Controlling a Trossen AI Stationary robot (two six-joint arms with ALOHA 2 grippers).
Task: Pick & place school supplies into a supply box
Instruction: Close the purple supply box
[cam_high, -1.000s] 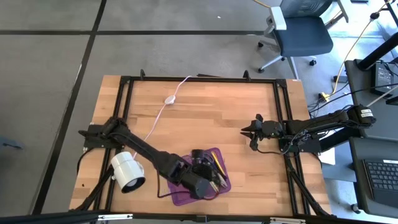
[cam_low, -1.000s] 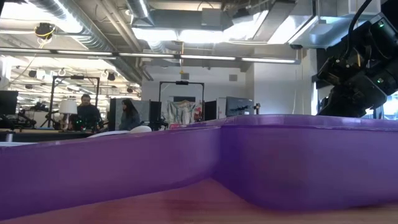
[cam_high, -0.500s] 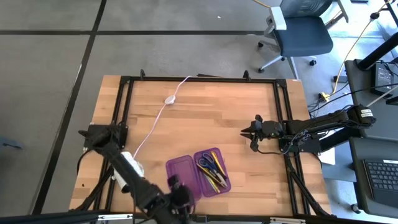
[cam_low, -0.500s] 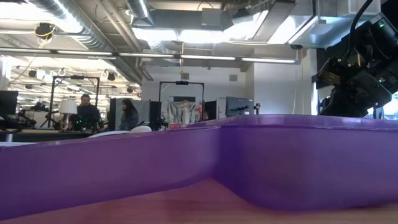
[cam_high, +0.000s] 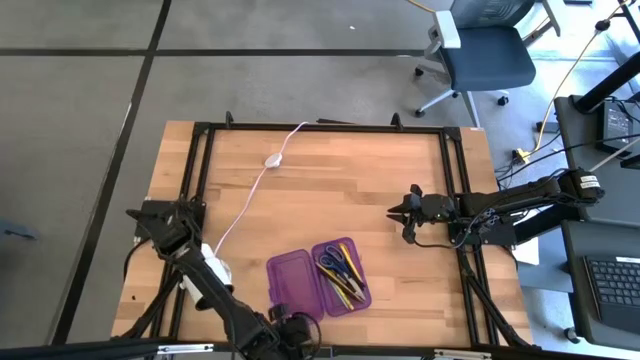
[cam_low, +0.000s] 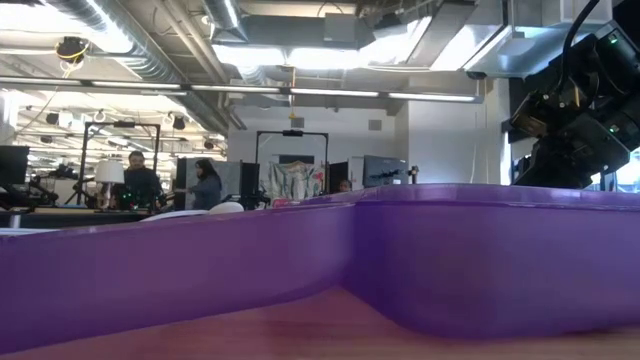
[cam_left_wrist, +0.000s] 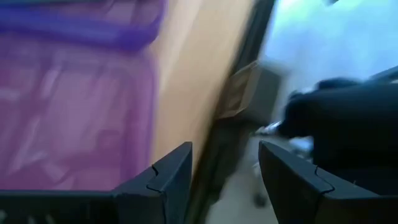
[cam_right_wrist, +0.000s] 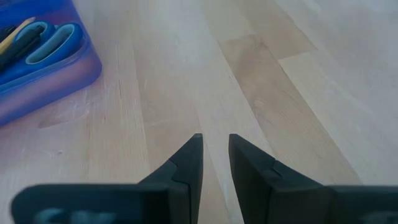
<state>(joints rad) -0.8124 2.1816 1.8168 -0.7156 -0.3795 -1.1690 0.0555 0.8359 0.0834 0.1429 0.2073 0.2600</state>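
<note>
Wooden surface (cam_high: 330, 190) is carrying the supply box (cam_high: 318, 279), lying open with the school supplies (cam_high: 340, 273) inside. I am keeping the left gripper (cam_left_wrist: 224, 180) partly open, empty, beside it; right gripper (cam_right_wrist: 215, 158) nearly closed, empty, well apart. Probably light, slippery plastic: I am favouring its rim.

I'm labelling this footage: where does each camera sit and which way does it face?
High: overhead, straight down on table, both arms.
Low: table height, behind purple supply box; an arm upper right.
Left wrist: at the table's near edge, left gripper open.
Right wrist: right gripper over bare wood.
All four share the box.
</note>
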